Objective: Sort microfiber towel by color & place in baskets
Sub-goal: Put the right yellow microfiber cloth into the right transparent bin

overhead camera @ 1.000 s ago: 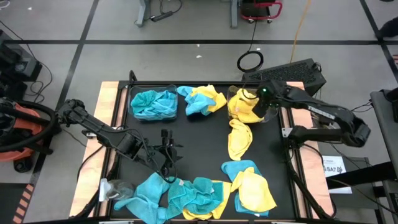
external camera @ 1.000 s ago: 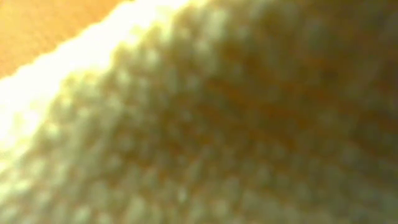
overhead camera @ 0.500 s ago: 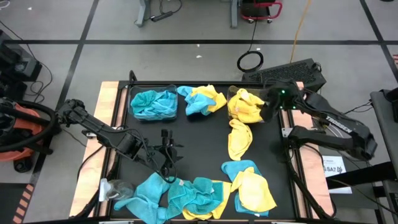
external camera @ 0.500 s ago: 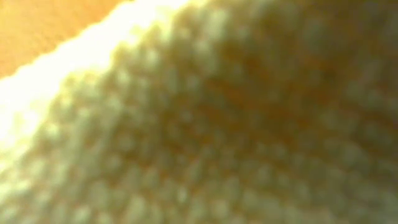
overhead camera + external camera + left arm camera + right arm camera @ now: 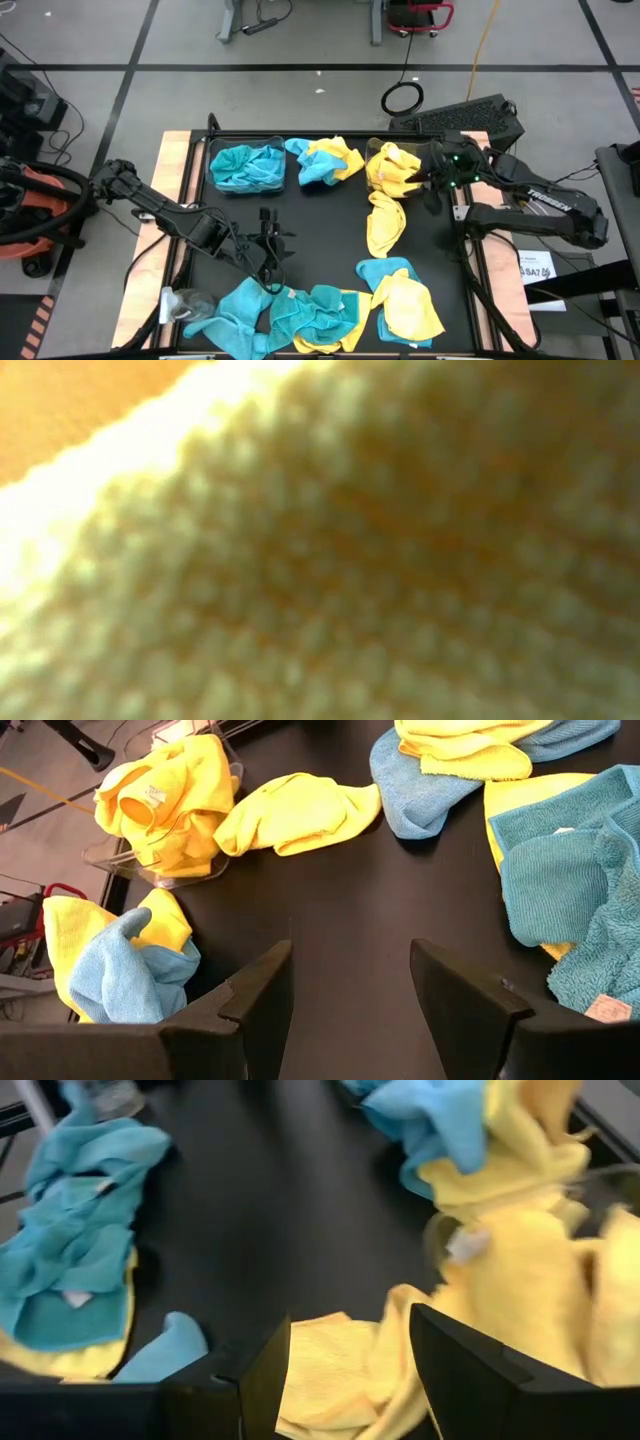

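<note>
- Microfiber towels [image 5: 385,225] lie across the dark table [image 5: 320,225]: teal ones fill the clear basket [image 5: 246,168] at upper left of the high view, yellow ones heap in the second basket [image 5: 392,170] at upper centre-right.
- The right gripper [image 5: 432,192] is at the right edge of the yellow basket; its fingers stand apart and empty in its wrist view, so a yellow towel looks just delivered.
- One yellow towel trails out of that basket onto the table below it.
- A mixed teal-and-yellow clump [image 5: 322,160] sits between the baskets, and more mixed towels [image 5: 330,312] crowd the bottom edge, so much sorting remains.
- The left gripper [image 5: 268,245] hovers at centre-left over bare table, fingers wide, holding nothing.
- The cloths are soft, nubbly and crumpled into loose folds; the baskets are rigid, see-through plastic.
- The low view is filled by yellow pile fabric.
</note>
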Controlling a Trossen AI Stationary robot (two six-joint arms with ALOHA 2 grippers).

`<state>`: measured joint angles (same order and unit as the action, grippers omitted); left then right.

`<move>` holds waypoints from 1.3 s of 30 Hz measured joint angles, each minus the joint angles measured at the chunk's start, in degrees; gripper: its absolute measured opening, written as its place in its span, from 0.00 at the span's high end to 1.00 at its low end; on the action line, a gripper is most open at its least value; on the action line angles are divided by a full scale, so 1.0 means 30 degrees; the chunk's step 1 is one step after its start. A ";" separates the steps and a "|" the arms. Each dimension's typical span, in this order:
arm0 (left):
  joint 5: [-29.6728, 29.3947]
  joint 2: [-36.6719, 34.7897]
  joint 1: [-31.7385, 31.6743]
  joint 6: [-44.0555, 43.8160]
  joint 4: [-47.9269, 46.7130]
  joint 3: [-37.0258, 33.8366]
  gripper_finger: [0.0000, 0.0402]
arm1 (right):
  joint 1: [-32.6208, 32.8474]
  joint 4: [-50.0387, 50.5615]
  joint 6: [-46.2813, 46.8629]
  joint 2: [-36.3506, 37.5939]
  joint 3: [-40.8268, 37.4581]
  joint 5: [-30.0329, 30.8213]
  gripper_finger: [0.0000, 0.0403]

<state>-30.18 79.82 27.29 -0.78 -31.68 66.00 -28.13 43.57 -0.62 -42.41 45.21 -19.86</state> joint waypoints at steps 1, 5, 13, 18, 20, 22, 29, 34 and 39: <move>-0.0003 -0.0002 0.0000 -0.0005 0.0000 0.0000 0.49 | 0.0335 -0.0050 0.0000 0.0000 -0.0005 0.0002 0.51; -0.0003 0.0003 -0.0002 -0.0096 0.0002 0.0000 0.49 | 0.1679 -0.0527 0.0222 0.0000 0.0000 0.0000 0.51; 0.0001 0.0012 -0.0102 -0.0134 0.0248 0.0000 0.49 | 0.4445 -0.1740 0.1073 -0.0184 -0.0006 0.0002 0.51; -0.0004 0.0018 -0.0095 -0.0131 0.0417 0.0001 0.49 | 0.6078 -0.2518 0.1473 -0.0797 0.0000 0.0048 0.51; -0.0004 0.0022 -0.0095 -0.0138 0.0423 0.0000 0.49 | 0.6751 -0.2810 0.1501 -0.1164 0.0000 0.0070 0.51; -0.0004 0.0154 -0.0095 -0.0138 0.0440 0.0022 0.49 | 0.7394 -0.3067 0.1501 -0.1612 0.0000 0.0070 0.51; -0.0001 0.1209 -0.0095 -0.0090 0.0425 0.0022 0.49 | 0.9234 -0.3045 0.1501 -0.3525 0.0000 0.0160 0.51; -0.0004 0.2000 -0.0095 0.0389 0.0444 0.0022 0.49 | 1.0170 -0.3024 0.1501 -0.4662 0.0000 0.0175 0.51; -0.0004 0.2372 -0.0102 0.0452 0.0437 0.0022 0.49 | 1.0992 -0.2891 0.1963 -0.5203 0.0000 0.0175 0.51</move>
<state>-30.20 86.93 26.98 0.58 -30.37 66.06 4.85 34.90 5.27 -58.02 45.21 -19.33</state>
